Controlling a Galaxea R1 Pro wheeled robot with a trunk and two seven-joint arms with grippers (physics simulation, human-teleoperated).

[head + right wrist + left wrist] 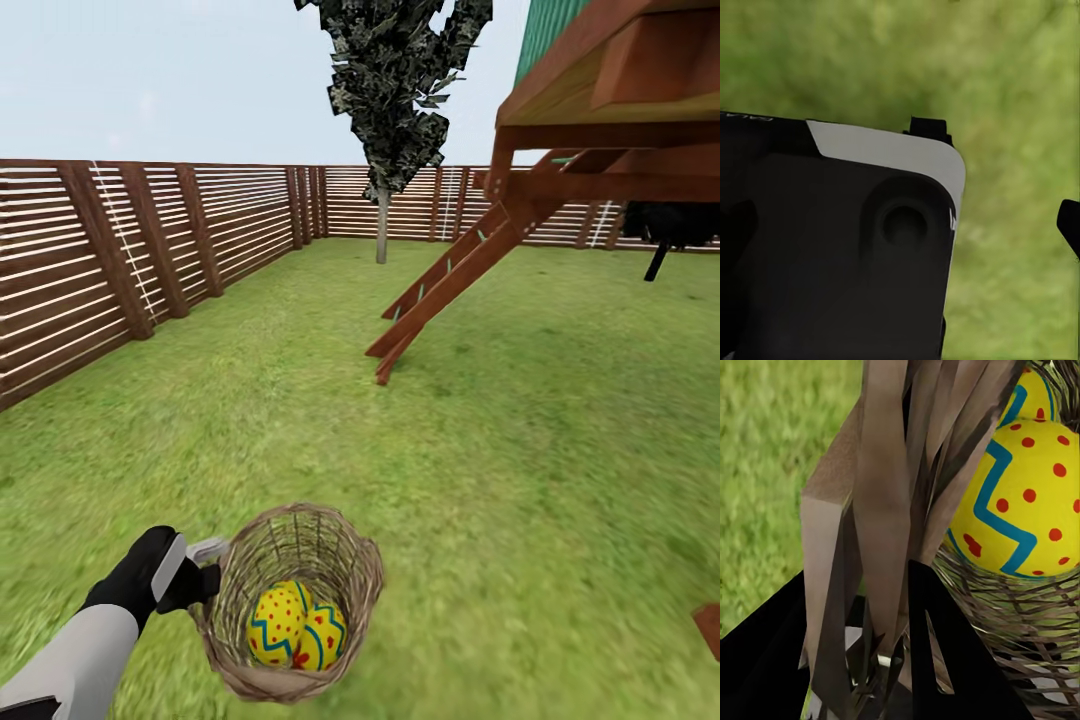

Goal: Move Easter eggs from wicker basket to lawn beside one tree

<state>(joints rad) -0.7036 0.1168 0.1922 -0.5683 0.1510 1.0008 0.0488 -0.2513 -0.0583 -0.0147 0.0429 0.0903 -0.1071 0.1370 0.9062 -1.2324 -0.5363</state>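
The wicker basket [290, 600] is low in the head view, over the lawn [520, 440]. My left gripper [205, 565] is shut on the basket's rim at its left side. Inside lie three Easter eggs, one at the left [275, 625], one at the right [325, 638] and a third partly showing behind them. The left wrist view shows the gripper [859, 660] clamped on woven strips of the basket [881, 510], with an Easter egg [1020, 502] just beyond. My right gripper [997, 176] hangs open over grass. A tree [381, 225] stands far ahead by the fence.
A brown slat fence [150, 240] runs along the left and back. The red-brown playset [600, 90] with its slanted ladder [450, 280] takes up the upper right. A black-trunked tree [670, 225] stands behind it. A red-brown block [710, 628] sits at the right edge.
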